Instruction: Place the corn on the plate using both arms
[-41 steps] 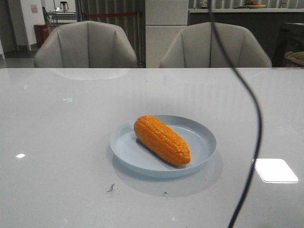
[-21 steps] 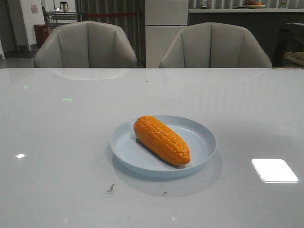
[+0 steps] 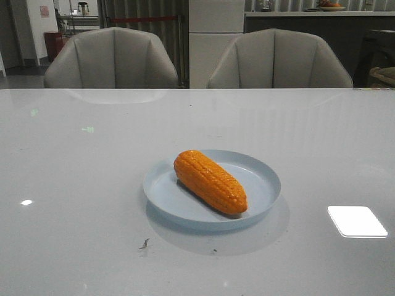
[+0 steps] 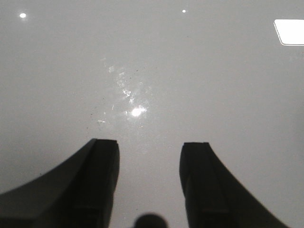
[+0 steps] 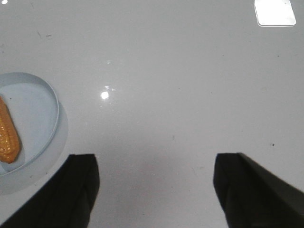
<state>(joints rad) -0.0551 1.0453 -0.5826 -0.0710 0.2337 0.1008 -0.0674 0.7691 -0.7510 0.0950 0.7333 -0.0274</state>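
The bright orange corn (image 3: 210, 181) lies diagonally in the pale blue plate (image 3: 262, 179) at the middle of the white table. Neither arm shows in the front view. In the right wrist view the plate (image 5: 45, 104) and the corn's tip (image 5: 8, 137) show at the frame's edge, beside and apart from my right gripper (image 5: 154, 164), which is wide open and empty over bare table. My left gripper (image 4: 149, 149) is open and empty over bare table; the plate and corn do not show in its view.
Two grey chairs (image 3: 111, 58) (image 3: 279, 58) stand behind the table's far edge. A bright light reflection (image 3: 357, 221) lies on the table right of the plate. A small dark mark (image 3: 144, 244) lies in front of the plate.
A dark cable that hung across the right of the front view one second ago is gone from view. The corn and plate have not moved.
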